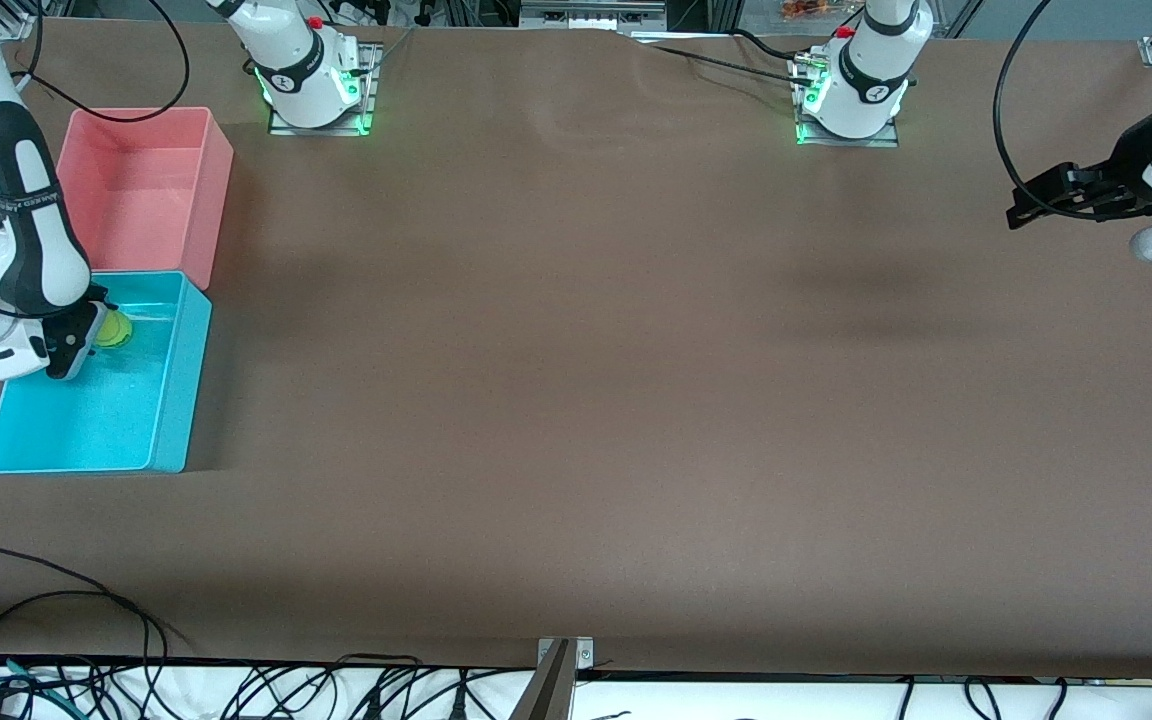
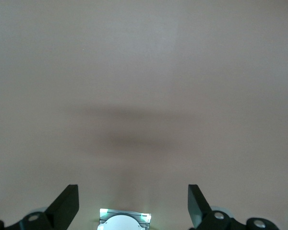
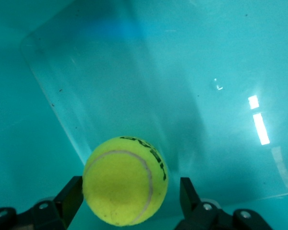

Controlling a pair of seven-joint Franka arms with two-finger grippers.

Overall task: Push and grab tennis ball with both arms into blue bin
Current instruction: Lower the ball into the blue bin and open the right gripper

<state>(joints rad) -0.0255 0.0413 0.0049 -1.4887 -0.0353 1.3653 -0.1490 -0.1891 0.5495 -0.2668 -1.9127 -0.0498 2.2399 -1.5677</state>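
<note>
The tennis ball [image 1: 117, 329], yellow-green with a dark logo, sits inside the blue bin [image 1: 172, 400] close to the wall that meets the pink bin. My right gripper [image 1: 99, 330] reaches down into the bin with its jaws open around the ball. In the right wrist view the tennis ball [image 3: 125, 187] lies between the black fingers [image 3: 70, 194], with a gap showing on one side, above the bin's floor [image 3: 206, 72]. My left gripper [image 1: 1021, 212] hangs open and empty over bare table at the left arm's end; in the left wrist view the left gripper [image 2: 133, 194] holds nothing.
A pink bin [image 1: 146, 180] of the same shape stands against the blue bin, farther from the front camera. Both arm bases [image 1: 316, 90] are bolted along the table's edge farthest from the camera. Cables [image 1: 56, 600] lie at the table's near edge.
</note>
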